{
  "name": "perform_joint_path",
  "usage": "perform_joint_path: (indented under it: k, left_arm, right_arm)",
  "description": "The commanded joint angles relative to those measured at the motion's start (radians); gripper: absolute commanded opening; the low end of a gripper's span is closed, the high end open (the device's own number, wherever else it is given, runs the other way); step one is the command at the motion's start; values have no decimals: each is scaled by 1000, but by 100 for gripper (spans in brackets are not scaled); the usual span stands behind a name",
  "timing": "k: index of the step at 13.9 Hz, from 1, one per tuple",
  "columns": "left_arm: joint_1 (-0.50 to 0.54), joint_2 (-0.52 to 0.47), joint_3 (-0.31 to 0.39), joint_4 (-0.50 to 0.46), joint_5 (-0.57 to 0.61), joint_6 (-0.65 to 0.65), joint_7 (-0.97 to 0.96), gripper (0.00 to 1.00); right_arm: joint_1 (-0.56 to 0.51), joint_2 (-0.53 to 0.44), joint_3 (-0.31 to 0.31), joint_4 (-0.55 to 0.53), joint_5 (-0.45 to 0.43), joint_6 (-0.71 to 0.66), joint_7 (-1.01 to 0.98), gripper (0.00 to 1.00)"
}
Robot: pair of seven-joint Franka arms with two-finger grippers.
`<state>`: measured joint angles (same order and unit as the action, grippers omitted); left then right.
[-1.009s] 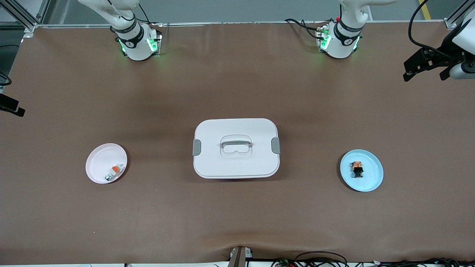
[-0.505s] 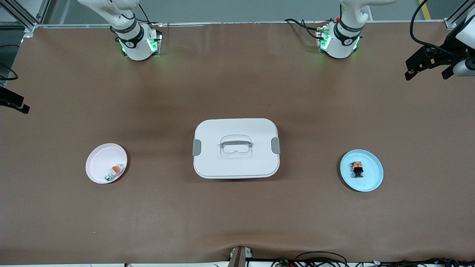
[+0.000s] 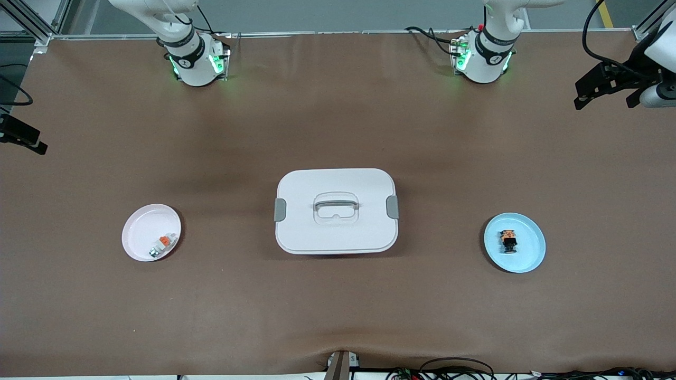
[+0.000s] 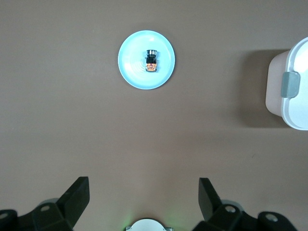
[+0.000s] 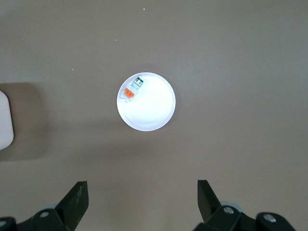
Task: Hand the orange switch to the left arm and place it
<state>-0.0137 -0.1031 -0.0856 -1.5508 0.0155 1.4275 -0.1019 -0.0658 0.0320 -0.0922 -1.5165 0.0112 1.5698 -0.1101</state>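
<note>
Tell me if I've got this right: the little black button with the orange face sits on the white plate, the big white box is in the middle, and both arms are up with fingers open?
Not quite. The orange switch lies on the white plate, toward the right arm's end of the table, as the front view shows. The blue plate holds a different black-and-orange part. The box is in the middle, and the left gripper and right gripper are up and open.

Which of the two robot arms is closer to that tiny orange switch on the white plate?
Right. Its open end effector hangs over the table's right-arm end, where the orange switch lies; the left end effector hangs over the left-arm end.
</note>
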Motion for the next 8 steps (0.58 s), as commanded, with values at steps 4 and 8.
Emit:
perform_joint_path:
  k: [4,8]
  left_arm:
    - [0,-15,3,6,-16,-22,-12,100]
    - [0,-15,1,9,-17,-22,-12,100]
  right_arm:
    - [-51,-27,55,-33,7,22,-8,100]
    - [-51,-29,58,-31,9,22,-8,100]
